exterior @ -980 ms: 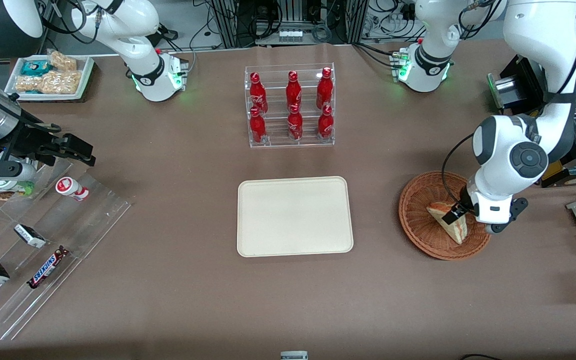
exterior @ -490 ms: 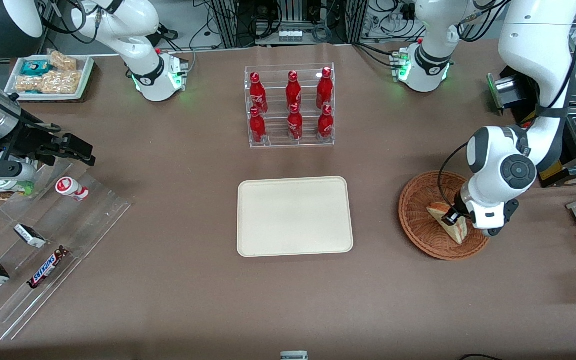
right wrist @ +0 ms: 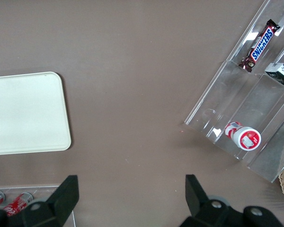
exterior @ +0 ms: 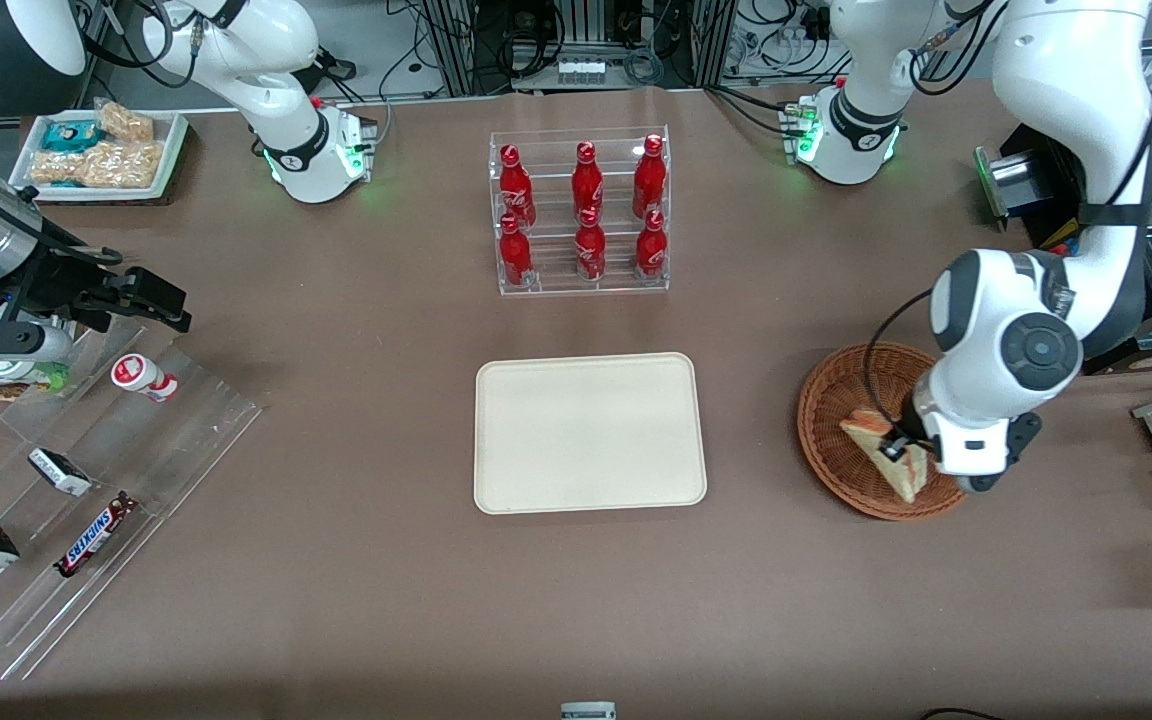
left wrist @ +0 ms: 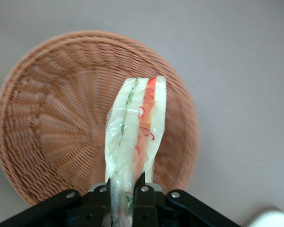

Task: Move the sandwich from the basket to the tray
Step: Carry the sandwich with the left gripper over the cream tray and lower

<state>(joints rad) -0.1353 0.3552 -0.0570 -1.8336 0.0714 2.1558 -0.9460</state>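
Sandwich (left wrist: pixel 135 130) on edge, long axis straight out from pincer (left wrist: pixel 125 191) clamping it, above basket (left wrist: pixel 47 118).

We note the gripper (left wrist: pixel 125 191) is cut by the wrist view's edge, its fingers (left wrist: pixel 143 195) hiding the sandwich's (left wrist: pixel 135 137) held end, and the arm covers part of the basket (exterior: pixel 831 400).

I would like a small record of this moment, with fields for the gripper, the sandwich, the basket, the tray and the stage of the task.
gripper: left arm's gripper, over the basket, shut on the sandwich
sandwich: triangular wedge of pale bread with red-orange and green filling, held on edge between the fingers above the basket's weave
basket: round reddish-brown woven wicker basket, toward the working arm's end of the table
tray: flat cream-beige rectangular tray, nothing on it
stage: sandwich grasped, not yet on the tray
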